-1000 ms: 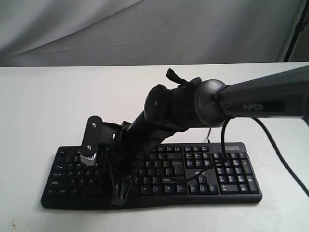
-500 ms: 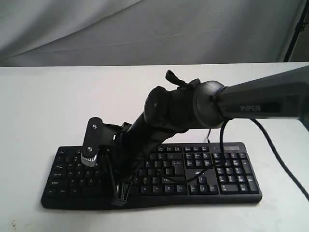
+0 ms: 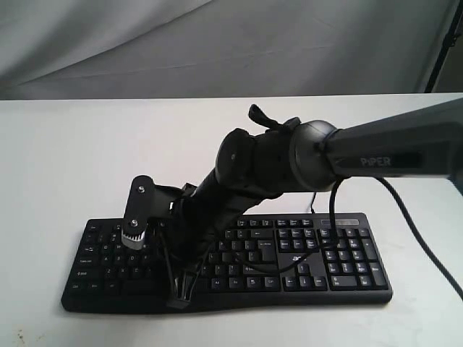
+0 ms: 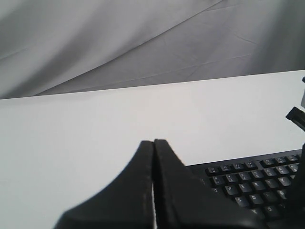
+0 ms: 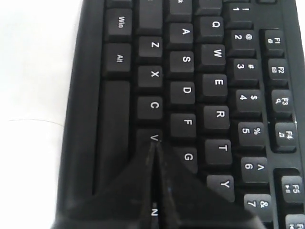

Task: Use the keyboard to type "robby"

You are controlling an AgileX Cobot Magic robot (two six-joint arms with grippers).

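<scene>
The black keyboard point(image 3: 347, 254) lies on the white table, near its front edge. My right arm reaches across it from the right, and my right gripper point(image 3: 179, 298) points down at the lower key rows on the keyboard's left half. In the right wrist view the right gripper point(image 5: 153, 143) is shut, its tips at the edge of the V key point(image 5: 153, 137), beside G point(image 5: 188, 156). Its fingers hide the key between V and N. My left gripper point(image 4: 153, 141) is shut on nothing and hovers over bare table beside the keyboard point(image 4: 248, 183)'s corner. It does not show in the exterior view.
The white table point(image 3: 87, 144) stretches behind and to both sides of the keyboard. A grey cloth backdrop point(image 3: 217, 43) hangs at the back. A black pole point(image 3: 443, 43) stands at the far right. A black arm cable point(image 3: 334, 210) droops over the number-pad side.
The right arm has shifted very slightly, and its gripper tip stays over the same low keys. Nothing else has moved.
</scene>
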